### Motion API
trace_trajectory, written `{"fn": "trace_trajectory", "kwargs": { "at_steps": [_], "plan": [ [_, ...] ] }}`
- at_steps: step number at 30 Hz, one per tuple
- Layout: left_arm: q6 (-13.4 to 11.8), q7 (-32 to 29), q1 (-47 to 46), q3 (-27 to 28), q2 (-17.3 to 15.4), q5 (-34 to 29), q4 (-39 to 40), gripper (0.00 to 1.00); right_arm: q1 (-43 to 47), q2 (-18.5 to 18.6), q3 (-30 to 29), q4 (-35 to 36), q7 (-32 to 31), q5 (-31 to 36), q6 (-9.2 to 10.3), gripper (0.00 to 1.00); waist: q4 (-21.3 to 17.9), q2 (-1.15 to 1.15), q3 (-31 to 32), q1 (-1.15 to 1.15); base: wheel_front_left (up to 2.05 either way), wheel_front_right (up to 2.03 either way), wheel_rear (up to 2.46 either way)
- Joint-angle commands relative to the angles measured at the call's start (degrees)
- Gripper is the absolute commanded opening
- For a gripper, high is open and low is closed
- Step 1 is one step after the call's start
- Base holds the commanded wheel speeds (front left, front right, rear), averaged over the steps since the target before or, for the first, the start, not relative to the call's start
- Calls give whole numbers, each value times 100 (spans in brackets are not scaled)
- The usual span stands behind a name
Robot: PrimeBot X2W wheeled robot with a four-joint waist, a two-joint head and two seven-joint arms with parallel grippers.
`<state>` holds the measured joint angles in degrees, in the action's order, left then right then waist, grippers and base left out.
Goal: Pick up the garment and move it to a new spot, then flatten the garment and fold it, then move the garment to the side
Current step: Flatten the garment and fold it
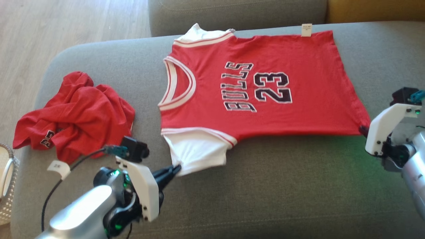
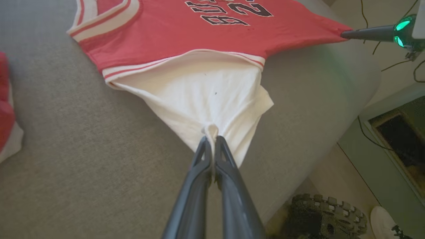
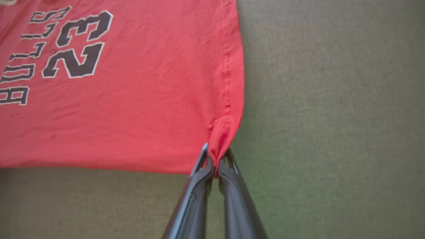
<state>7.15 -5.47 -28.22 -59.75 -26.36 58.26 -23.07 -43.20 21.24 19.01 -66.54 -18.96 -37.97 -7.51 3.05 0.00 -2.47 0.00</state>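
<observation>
On one sofa, beside one crumpled garment, pinching one flat jersey: left gripper at seven o'clock, right gripper at four.

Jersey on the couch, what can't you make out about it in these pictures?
- Head view: print on the hem tag is too small to read.
- Left wrist view: far white sleeve out of frame.
- Left wrist view: lettering cut off by the top edge.
- All views: jersey's underside hidden against the couch.

Red jersey spread flat on sofa, white sleeves.
</observation>
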Motion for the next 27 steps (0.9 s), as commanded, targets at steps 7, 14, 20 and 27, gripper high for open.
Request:
{"fn": "trace_trajectory", "kwargs": {
  "at_steps": [7, 14, 20, 27],
  "plan": [
    [34, -291, -54, -324, -726, 508, 940, 0, 367, 608, 496, 792, -1098, -419, 2, 0, -88, 0, 124, 0, 0, 0, 0],
    [34, -493, 45, -653, -1094, 785, 1302, 0, 887, 911, 779, 1385, -2095, -773, 2, 0, -174, 0, 222, 0, 0, 0, 0],
    [34, -742, 145, -842, -1354, 1092, 1603, 0, 1174, 1212, 781, 1668, -2639, -865, 2, 0, -227, 0, 303, 0, 0, 0, 0],
    [34, -1132, 331, -1028, -1625, 1552, 1964, 0, 1589, 1435, 673, 2364, -3654, -1115, 2, 0, -295, 0, 351, 0, 0, 0, 0]
  ]
}}
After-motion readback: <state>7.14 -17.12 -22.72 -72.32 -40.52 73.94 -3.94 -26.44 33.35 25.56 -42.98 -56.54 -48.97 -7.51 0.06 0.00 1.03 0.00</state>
